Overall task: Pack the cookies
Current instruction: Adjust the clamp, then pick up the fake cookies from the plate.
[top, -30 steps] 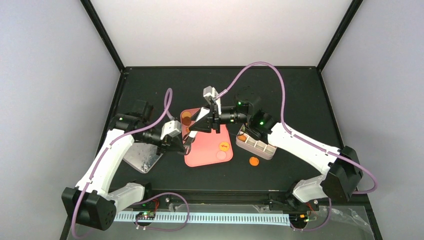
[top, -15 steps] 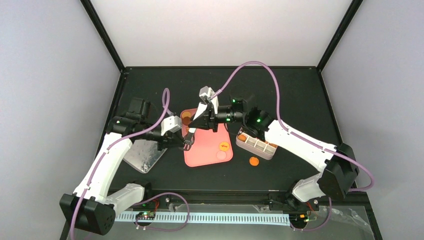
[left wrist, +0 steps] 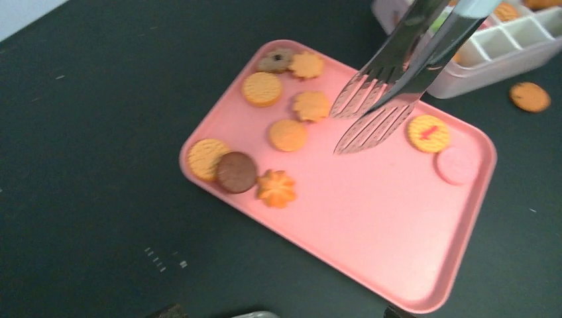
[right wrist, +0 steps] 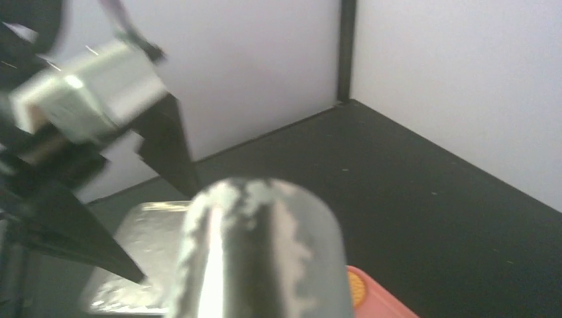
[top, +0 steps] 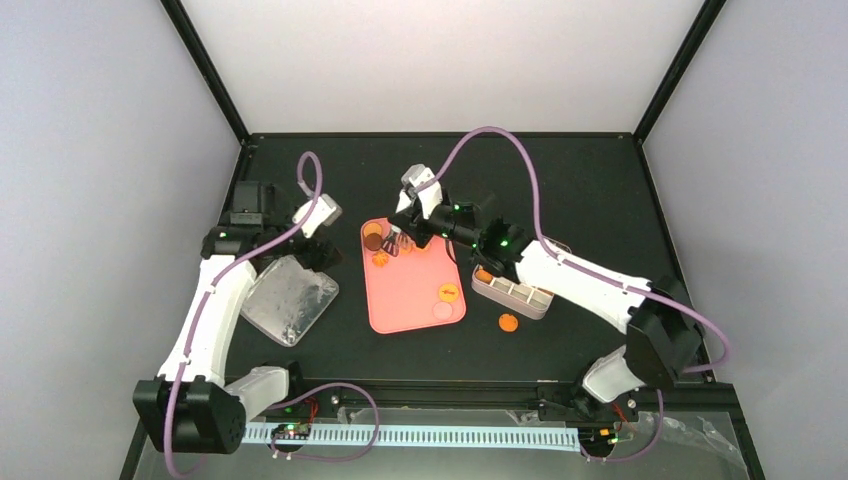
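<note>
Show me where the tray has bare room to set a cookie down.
Free: the tray's middle and left side, between the flower cookie and the pink cookie. Crowded: the corner cluster of cookies, with the tongs hanging beside it.

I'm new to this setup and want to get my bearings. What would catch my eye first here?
The pink tray in the middle of the black table, with most cookies bunched at its far left corner. Over it hang metal tongs with fork-like tips. Right of the tray sits a white compartment box, with one stray orange cookie on the table near it.
</note>
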### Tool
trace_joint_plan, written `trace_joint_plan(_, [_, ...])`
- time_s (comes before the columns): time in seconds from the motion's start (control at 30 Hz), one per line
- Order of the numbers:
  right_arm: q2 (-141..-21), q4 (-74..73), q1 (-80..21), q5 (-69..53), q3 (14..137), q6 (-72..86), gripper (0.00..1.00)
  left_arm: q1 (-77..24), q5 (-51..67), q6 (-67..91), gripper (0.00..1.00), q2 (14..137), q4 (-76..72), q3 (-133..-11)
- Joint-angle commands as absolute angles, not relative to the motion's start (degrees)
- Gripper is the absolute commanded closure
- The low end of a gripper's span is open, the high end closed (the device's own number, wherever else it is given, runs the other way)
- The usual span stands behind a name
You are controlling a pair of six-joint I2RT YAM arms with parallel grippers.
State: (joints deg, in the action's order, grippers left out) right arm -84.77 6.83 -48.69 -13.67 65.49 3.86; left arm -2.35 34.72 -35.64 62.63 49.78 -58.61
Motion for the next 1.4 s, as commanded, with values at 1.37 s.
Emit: trace_joint_plan(1.37, [-101.8, 19.11, -48.65, 4.99, 63.99, 5.59, 0.69, 15.11, 39.77, -39.44, 0.22, 61.82, 52.22, -58.65])
